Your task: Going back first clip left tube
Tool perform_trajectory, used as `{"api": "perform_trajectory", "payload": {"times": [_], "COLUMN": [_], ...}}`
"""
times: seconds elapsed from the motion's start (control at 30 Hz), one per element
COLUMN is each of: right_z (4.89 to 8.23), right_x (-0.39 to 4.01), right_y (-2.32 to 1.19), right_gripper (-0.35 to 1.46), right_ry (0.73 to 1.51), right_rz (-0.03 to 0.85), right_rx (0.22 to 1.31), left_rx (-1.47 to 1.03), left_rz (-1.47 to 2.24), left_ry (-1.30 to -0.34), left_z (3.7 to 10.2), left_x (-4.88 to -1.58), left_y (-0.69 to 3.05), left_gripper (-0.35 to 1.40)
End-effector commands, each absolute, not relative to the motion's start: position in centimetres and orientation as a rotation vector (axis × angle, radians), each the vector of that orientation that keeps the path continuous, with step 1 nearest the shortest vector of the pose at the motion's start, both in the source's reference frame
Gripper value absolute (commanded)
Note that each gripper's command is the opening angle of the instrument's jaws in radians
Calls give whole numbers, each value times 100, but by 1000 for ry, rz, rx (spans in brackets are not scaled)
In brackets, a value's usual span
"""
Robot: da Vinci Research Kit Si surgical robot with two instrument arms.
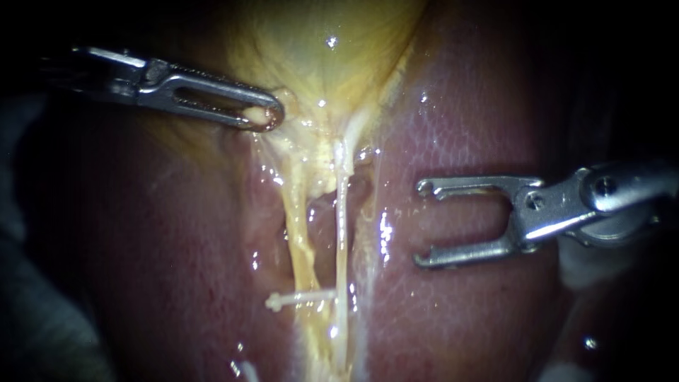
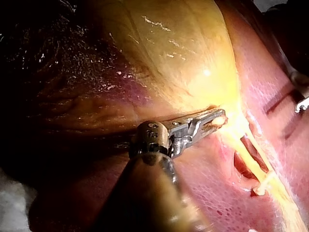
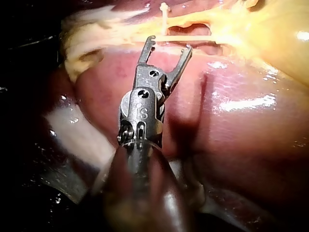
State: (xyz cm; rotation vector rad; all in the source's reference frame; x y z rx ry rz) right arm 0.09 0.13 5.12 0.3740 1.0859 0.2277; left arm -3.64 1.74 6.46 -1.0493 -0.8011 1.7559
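endoscope view showed the clip (image 1: pixel 297 300) seated across the left tube (image 1: pixel 296 233) at about six o'clock, low on the tube and well below the gallbladder (image 1: pixel 318 56). its long axis ran nearly level, from nine to three o'clock, with the three o'clock end a touch higher, so it crossed the tube close to square. its knobbed end pointed to nine o'clock. its other end reached close to the thin right tube (image 1: pixel 342 226); whether it touched could not be told. the left tube itself ran from twelve down to six.

the left instrument (image 1: pixel 263 117) had its slotted jaws closed on a fold of the gallbladder at about eleven o'clock, holding the tubes taut. the right instrument (image 1: pixel 423 223) stood at three o'clock over the liver (image 1: pixel 467 318), its jaws wide apart and empty, clear of both tubes.

by my judgement the step was to draw the right instrument back towards three o'clock along its own shaft. the jaws should go open and clear of the right tube, without dragging on the liver. the left hold should be steady, so the clip was not pulled askew.
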Motion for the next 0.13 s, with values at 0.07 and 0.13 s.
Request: {"api": "perform_trajectory", "payload": {"times": [0.07, 0.13], "right_z": [512, 512], "right_x": [9, 10], "right_y": [13, 13], "right_gripper": [50, 50], "right_ry": [1086, 1086], "right_rz": [222, 222], "right_rx": [371, 371], "left_rx": [-1049, -1050], "left_rz": [1756, 1756], "left_ry": [-803, -804], "left_z": [645, 645], "left_x": [-364, -363], "left_y": [174, 175], "left_gripper": [-35, -35]}}
